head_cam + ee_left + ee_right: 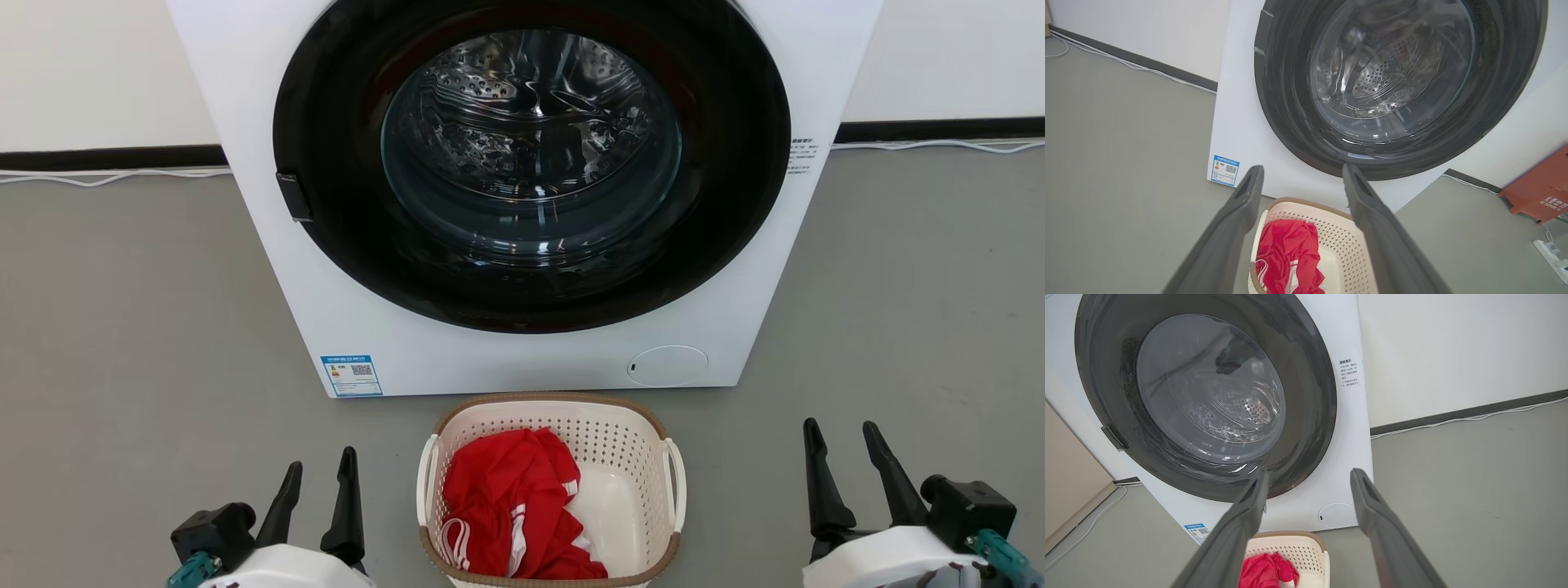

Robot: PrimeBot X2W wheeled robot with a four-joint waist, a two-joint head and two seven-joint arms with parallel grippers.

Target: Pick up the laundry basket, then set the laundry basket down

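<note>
The laundry basket (629,445) is small, cream-white and perforated with a tan rim. It stands on the grey floor just before the washer, with red clothes (510,506) inside. White loop handles sit on its left and right sides. My left gripper (320,475) is open, low to the basket's left and apart from it. On the other side my right gripper (844,445) is open too, well clear of the basket. The left wrist view has the basket (1345,241) between and below its fingers. In the right wrist view the basket (1306,553) lies low at centre.
A white front-loading washer (367,327) with its round dark door shut stands right behind the basket. Bare grey floor (122,327) spreads to both sides. White cables (114,175) run along the wall. A red box (1541,190) and a power strip (1551,253) lie off to the right.
</note>
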